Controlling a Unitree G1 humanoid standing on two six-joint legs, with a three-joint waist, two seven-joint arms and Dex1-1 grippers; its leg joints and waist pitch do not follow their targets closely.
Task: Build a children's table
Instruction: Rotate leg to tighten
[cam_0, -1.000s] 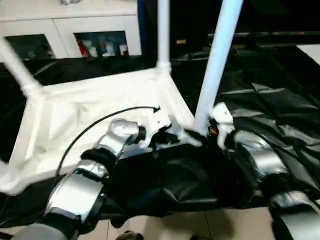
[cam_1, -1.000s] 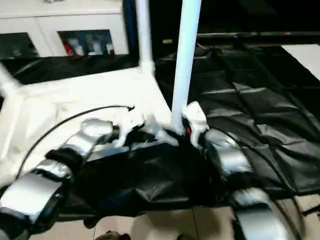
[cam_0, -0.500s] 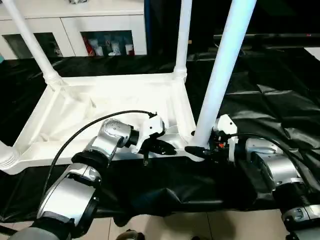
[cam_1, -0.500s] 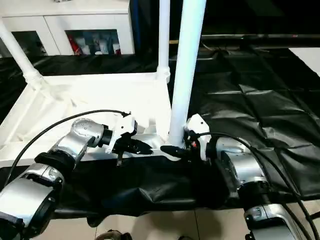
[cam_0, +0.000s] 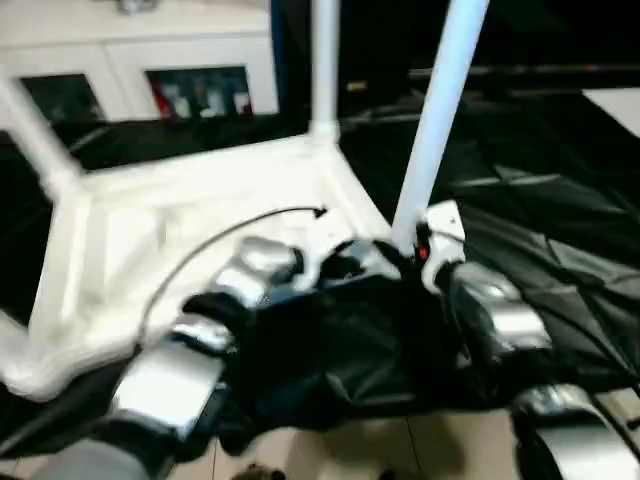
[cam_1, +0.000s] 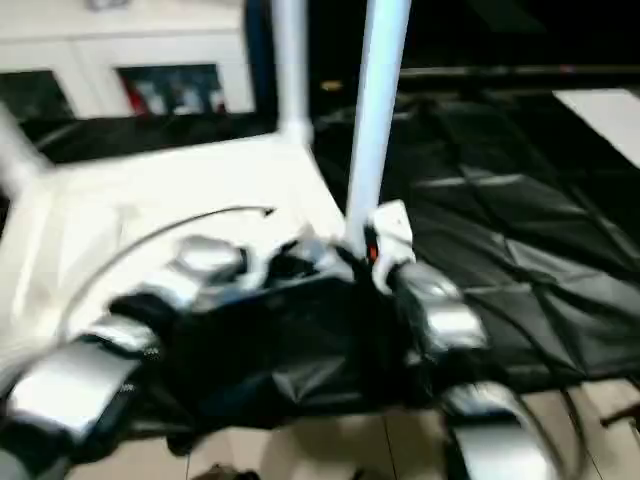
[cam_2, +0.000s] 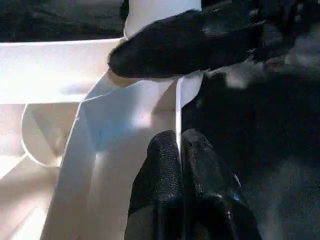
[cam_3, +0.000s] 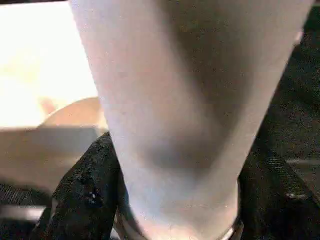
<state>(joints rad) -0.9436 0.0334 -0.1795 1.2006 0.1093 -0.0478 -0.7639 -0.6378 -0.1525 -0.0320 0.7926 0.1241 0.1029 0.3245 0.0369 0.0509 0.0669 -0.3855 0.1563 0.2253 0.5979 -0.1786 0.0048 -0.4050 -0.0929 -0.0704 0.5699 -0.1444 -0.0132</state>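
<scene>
The children's table lies upside down: its white tabletop (cam_0: 200, 200) rests on the black cloth with legs standing in its corner sockets, one at the rear (cam_0: 323, 60) and one at the left (cam_0: 35, 140). A further white leg (cam_0: 437, 120) stands in the near right corner socket. My right gripper (cam_0: 415, 250) is shut around that leg's base, and its black fingers (cam_3: 85, 195) press on both sides of the tube (cam_3: 180, 100). My left gripper (cam_2: 180, 150) is shut, pinching the thin front rim (cam_2: 177, 110) of the tabletop just beside that corner.
The black-draped work table (cam_0: 540, 180) stretches out to the right with wrinkled cloth. Its front edge drops to a tiled floor (cam_0: 330, 450). A white cabinet (cam_0: 150, 50) with glass doors stands behind.
The head view has swung and blurred. My right fingers have closed in a little on the leg's base. My left gripper stays shut at the front rim.
</scene>
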